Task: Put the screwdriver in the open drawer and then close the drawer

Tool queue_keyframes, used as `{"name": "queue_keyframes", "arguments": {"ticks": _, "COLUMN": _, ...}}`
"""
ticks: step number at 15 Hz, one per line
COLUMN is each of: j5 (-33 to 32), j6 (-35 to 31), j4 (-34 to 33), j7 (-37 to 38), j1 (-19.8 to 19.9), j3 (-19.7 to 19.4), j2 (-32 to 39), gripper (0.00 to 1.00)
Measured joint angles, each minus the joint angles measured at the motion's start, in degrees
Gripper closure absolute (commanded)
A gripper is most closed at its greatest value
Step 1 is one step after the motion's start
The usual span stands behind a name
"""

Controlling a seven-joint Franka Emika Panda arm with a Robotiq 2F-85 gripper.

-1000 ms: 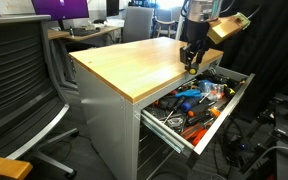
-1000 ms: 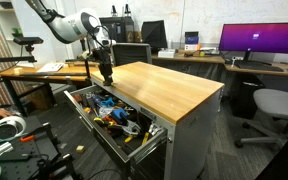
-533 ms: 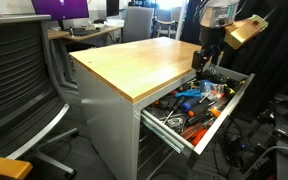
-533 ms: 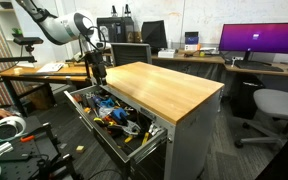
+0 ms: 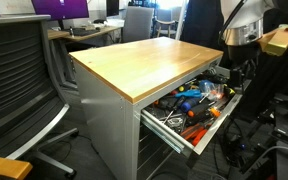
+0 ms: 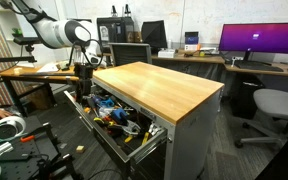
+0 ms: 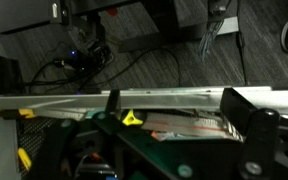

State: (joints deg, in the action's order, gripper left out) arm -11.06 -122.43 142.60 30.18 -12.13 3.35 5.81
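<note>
**Obs:** State at this entry?

**Op:** The end effector (image 6: pixel 84 80) hung open and empty, just beside the front panel of the drawer (image 5: pixel 166 133). The drawer stood pulled out from the bench (image 5: pixel 134 60). I could not pick out the screwdriver and judged it lay among the heaped tools (image 5: pixel 199 100) inside.

**Obs:** Risks?

**Op:** Tools standing proud of the rim could catch under the bench top and jam the closing push. A push off-centre could skew the drawer.

**Obs:** Counts?

**Op:** One open drawer, one end effector, one bench. The tools were too tangled to count.
</note>
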Motion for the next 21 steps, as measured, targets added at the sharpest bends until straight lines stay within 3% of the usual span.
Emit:
{"name": "queue_keyframes", "arguments": {"ticks": 1, "j5": 0.26, "j6": 0.49, "j4": 0.83, "j7": -1.38, "j1": 0.63, "j3": 0.00, "j2": 0.40, "gripper": 0.25}}
{"name": "queue_keyframes", "arguments": {"ticks": 3, "j5": 0.25, "j6": 0.85, "j4": 1.60, "j7": -3.29, "j1": 1.52, "j3": 0.00, "j2": 1.80, "gripper": 0.34}}
{"name": "queue_keyframes", "arguments": {"ticks": 11, "j5": -1.02, "j6": 0.41, "j4": -1.73, "j7": -5.09, "j1": 1.77, "j3": -0.01, "j2": 10.04, "gripper": 0.95}}
{"name": "queue_keyframes", "arguments": {"ticks": 12, "j5": -2.22, "j6": -0.11, "j4": -2.71, "j7": -4.84, "j1": 1.70, "j3": -0.08, "j2": 10.82, "gripper": 1.00}}
{"name": "queue_keyframes", "arguments": {"ticks": 16, "j5": -6.36, "j6": -1.08, "j4": -5.53, "j7": -2.97, "j1": 0.38, "j3": -0.20, "j2": 12.72, "gripper": 1.00}}
{"name": "queue_keyframes", "arguments": {"ticks": 21, "j5": -17.11, "j6": -3.11, "j4": -10.07, "j7": 4.20, "j1": -2.55, "j3": -1.49, "j2": 15.41, "gripper": 1.00}}
